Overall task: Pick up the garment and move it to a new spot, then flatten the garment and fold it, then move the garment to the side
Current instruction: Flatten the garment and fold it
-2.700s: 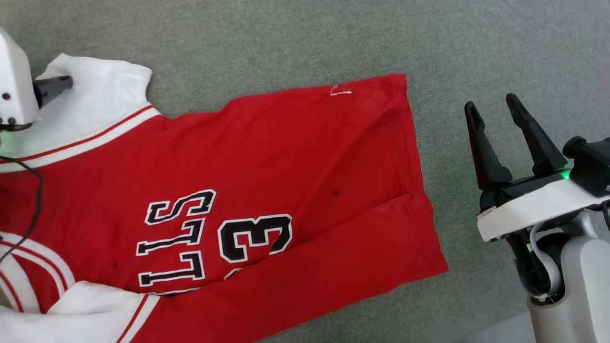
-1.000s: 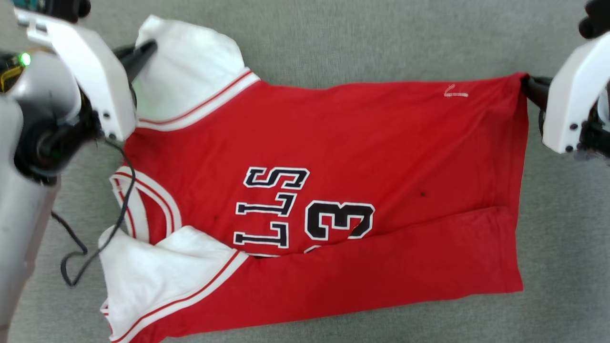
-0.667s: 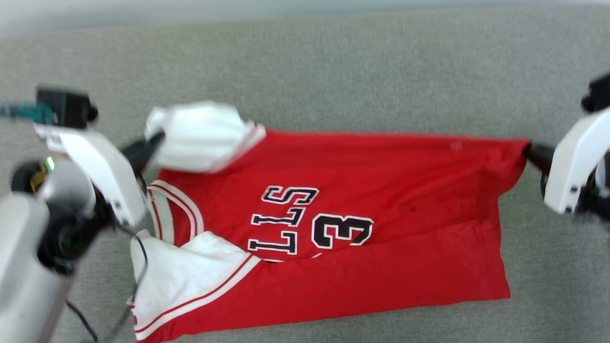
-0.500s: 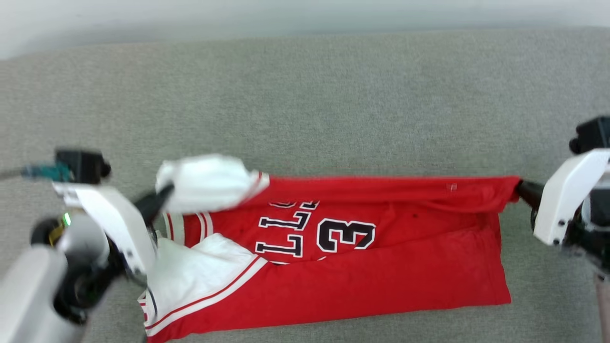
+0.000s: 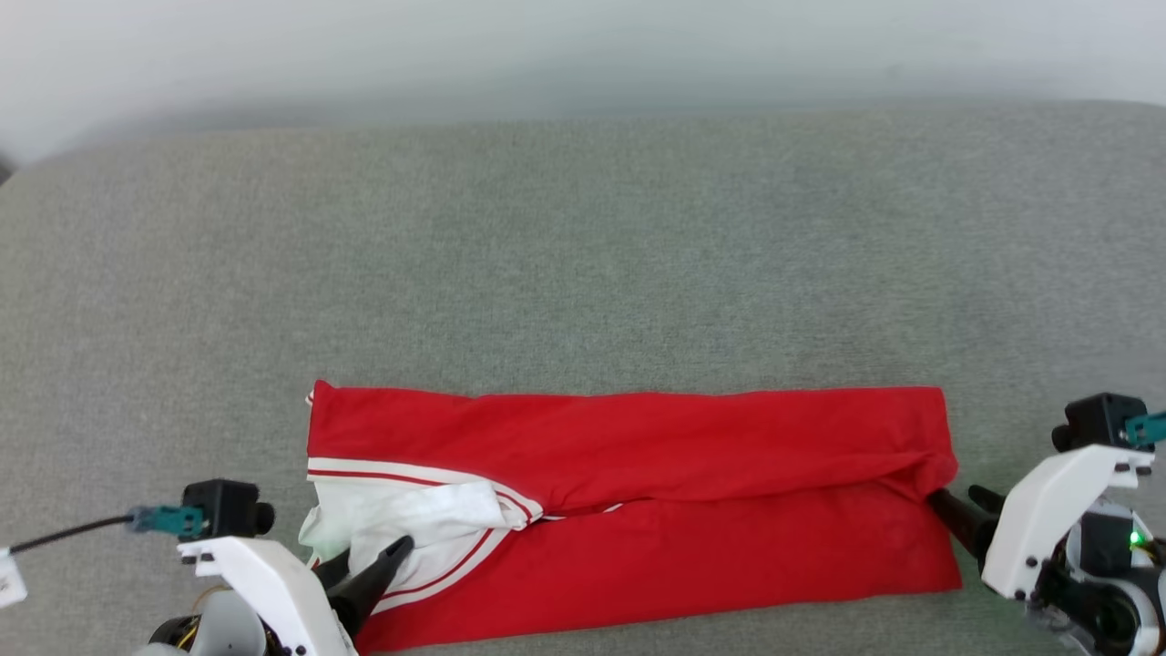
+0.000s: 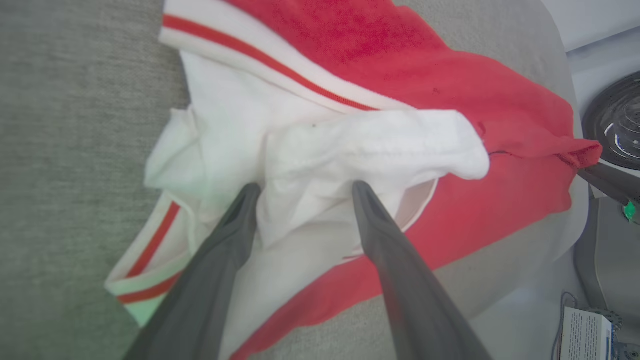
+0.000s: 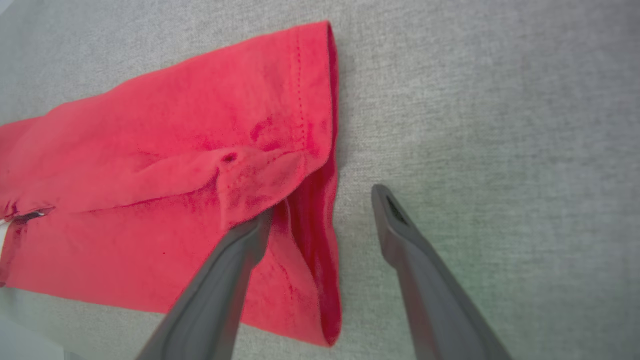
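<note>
Head view, as I stood by: the garment [image 5: 638,538] lay on the grey fabric surface [image 5: 583,255], near its front edge. It was folded lengthwise into a long red band running left to right. Its far flap was turned down over the near one, w/ the two meeting along a line through the middle. At the band's left end sat the white sleeve [image 5: 410,510], bunched, w/ red-and-white trim above and below it.

The left gripper [image 5: 369,558] was at the bottom left, fingers angled up toward that sleeve. In the left wrist view its jaws stood well apart. Both tips rested against the rumpled white cloth, a fold of it lying btwn them, but nothing was pinched.

The right gripper [image 5: 955,497] was at the lower right, tips just at the garment's right end, where the hem [image 7: 327,100] curled under. In the right wrist view its jaws were spread wide too. One finger's tip lay under the red corner where the folded edge puckered; the other was over bare grey fabric beside the hem, apart from the cloth. No grip on either side; the garment lay on the surface under its own weight.
</note>
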Available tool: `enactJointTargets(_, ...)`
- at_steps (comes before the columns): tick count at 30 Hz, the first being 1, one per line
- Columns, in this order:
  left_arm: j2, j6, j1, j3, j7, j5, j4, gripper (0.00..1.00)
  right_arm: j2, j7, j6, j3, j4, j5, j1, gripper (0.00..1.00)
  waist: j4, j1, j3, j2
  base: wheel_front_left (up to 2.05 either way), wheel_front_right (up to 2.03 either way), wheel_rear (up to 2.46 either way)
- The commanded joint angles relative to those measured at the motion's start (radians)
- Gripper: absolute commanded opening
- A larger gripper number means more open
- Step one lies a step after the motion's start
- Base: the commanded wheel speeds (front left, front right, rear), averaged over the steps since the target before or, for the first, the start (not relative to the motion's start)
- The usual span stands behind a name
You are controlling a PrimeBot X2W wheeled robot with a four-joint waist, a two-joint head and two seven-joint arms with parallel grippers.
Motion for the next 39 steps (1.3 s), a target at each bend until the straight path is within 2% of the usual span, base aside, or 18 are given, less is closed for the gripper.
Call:
enactJointTargets(1,-0.007,0.009,0.021,0.01,-0.029,0.01,0.001,1.0,-0.003,-0.014,0.0,0.005,-0.018,-0.008,0.022,1.0,-0.011,0.0001,-0.019,-0.0001,0.0,0.0,0.0)
enactJointTargets(5,-0.009,0.031,0.046,0.037,-0.149,0.078,-0.037,1.0,-0.022,-0.033,0.0,0.005,-0.102,-0.014,0.072,1.0,-0.023,0.0001,-0.054,-0.0001,0.0,0.0,0.0)
enactJointTargets(8,-0.023,0.076,0.041,0.064,-0.248,0.14,-0.074,1.0,-0.033,-0.021,0.0,-0.015,-0.188,-0.029,0.1,1.0,-0.03,0.0001,-0.076,-0.0001,0.0,0.0,0.0)
enactJointTargets(16,-0.074,0.177,-0.024,0.086,-0.488,0.331,-0.144,1.0,-0.055,0.105,0.0,-0.093,-0.343,-0.094,0.079,1.0,-0.028,0.0001,-0.092,-0.0001,0.0,0.0,0.0)
enactJointTargets(19,-0.085,0.199,-0.055,0.086,-0.577,0.404,-0.146,1.0,-0.062,0.16,0.0,-0.118,-0.367,-0.113,0.059,1.0,-0.011,0.0001,-0.074,-0.0001,0.0,0.0,0.0)
enactJointTargets(27,-0.123,0.204,-0.122,0.059,-0.656,0.547,-0.142,1.0,-0.056,0.281,0.0,-0.121,-0.297,-0.131,-0.012,1.0,0.059,0.0001,0.002,-0.0001,0.0,0.0,0.0)
enactJointTargets(39,-0.198,0.166,-0.132,0.053,-0.665,0.6,-0.123,1.0,-0.004,0.347,0.0,-0.101,-0.09,-0.143,-0.005,1.0,0.143,0.0001,0.053,-0.0001,0.0,0.0,0.0)
